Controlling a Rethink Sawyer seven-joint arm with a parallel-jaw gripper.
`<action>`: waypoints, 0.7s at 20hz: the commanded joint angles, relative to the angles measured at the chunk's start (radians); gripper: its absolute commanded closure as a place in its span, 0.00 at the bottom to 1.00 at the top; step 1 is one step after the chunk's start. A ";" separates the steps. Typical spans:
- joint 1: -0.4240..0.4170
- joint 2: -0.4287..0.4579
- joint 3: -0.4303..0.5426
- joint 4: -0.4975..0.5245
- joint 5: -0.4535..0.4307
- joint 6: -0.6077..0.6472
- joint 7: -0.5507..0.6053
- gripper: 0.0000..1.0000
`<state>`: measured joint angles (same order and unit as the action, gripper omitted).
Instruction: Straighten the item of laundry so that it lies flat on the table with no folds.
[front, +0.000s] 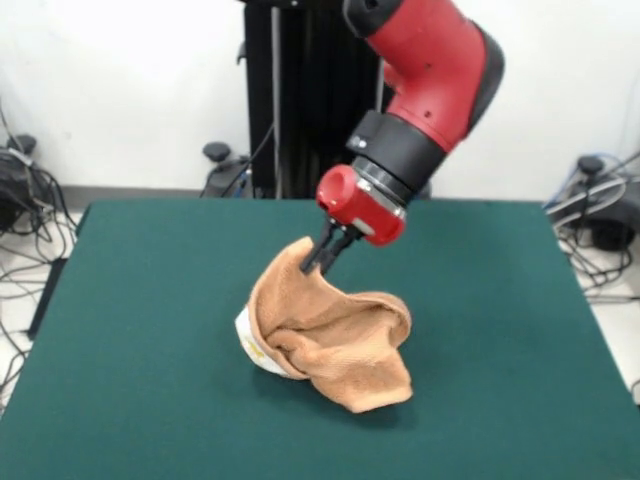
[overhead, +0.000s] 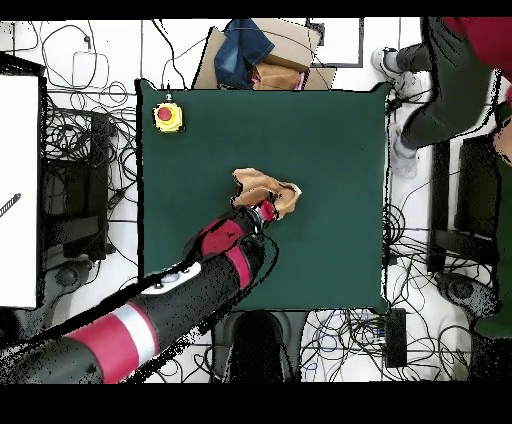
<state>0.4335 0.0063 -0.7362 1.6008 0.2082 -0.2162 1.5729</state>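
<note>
My hand (front: 322, 256) pinches a nubbly terry cloth towel (front: 330, 335); the table (front: 150, 330) looks matt felt, my arm (front: 440, 60) glossy plastic.

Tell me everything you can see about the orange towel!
The towel is orange-tan and fuzzy like terry cloth, with a bit of white showing at its lower left edge. It is crumpled in folds, not flat. The gripper pinches one corner and holds it up, while the rest slumps on the green table, near the middle.

One towel (front: 335, 335), one desk (front: 150, 330), one arm with one gripper (front: 322, 260), one red button box (overhead: 167, 117), one person (overhead: 450, 80) at the edge
</note>
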 joint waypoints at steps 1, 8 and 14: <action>-0.099 -0.140 0.263 0.109 -0.106 -0.021 0.217 1.00; -0.169 -0.219 0.323 0.159 -0.176 0.010 0.198 1.00; -0.185 -0.299 0.345 0.188 -0.248 0.098 0.133 1.00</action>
<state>0.2664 -0.2094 -0.5741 1.7239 0.0262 -0.2160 1.5729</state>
